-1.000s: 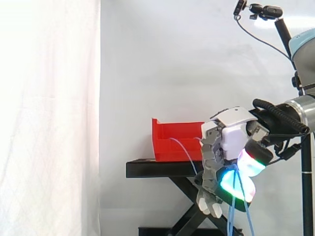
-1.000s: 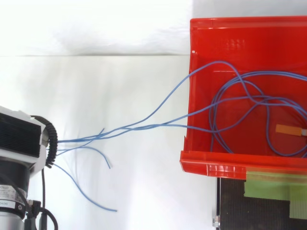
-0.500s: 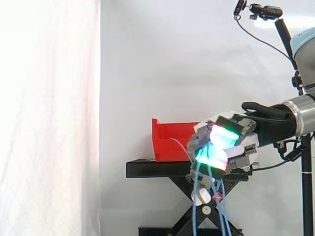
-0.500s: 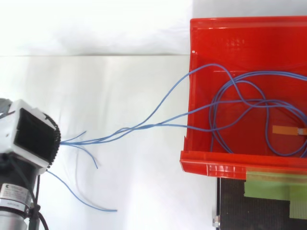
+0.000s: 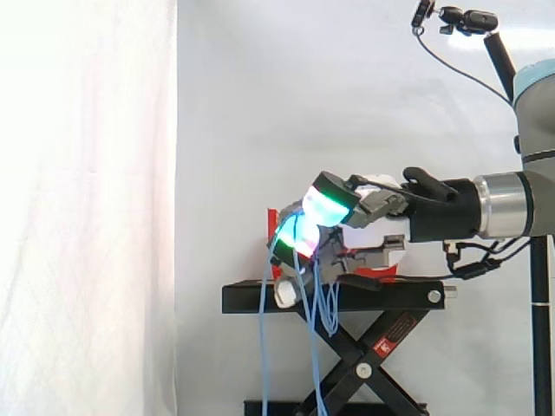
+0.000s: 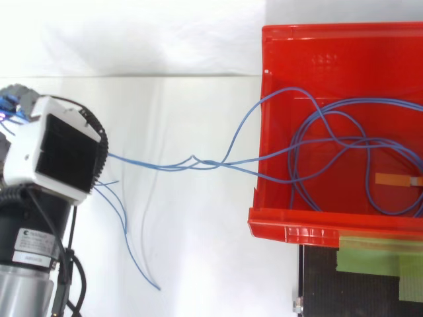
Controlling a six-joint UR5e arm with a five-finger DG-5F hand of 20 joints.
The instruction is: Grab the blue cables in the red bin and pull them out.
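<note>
Several thin blue cables (image 6: 198, 162) run from loops inside the red bin (image 6: 291, 232) over its left wall to my hand (image 6: 63, 155) at the left of the top view. In the side view my hand (image 5: 368, 230) hovers just above the black stand (image 5: 390, 297), in front of the bin and hiding most of it. Its fingers are curled round the cables, the pads glowing green and magenta. Loose cable ends (image 5: 263, 347) hang from the hand, down past the stand's front edge.
An orange tag (image 6: 396, 179) lies among the cable loops in the bin. Green tape (image 6: 377, 254) sits on the stand by the bin's near rim. A small camera on a stalk (image 5: 460, 17) stands at the upper right of the side view.
My hand has risen and turned a little, moving left across the side view and up the top view. The held cables came with it, and their free ends now dangle below.
</note>
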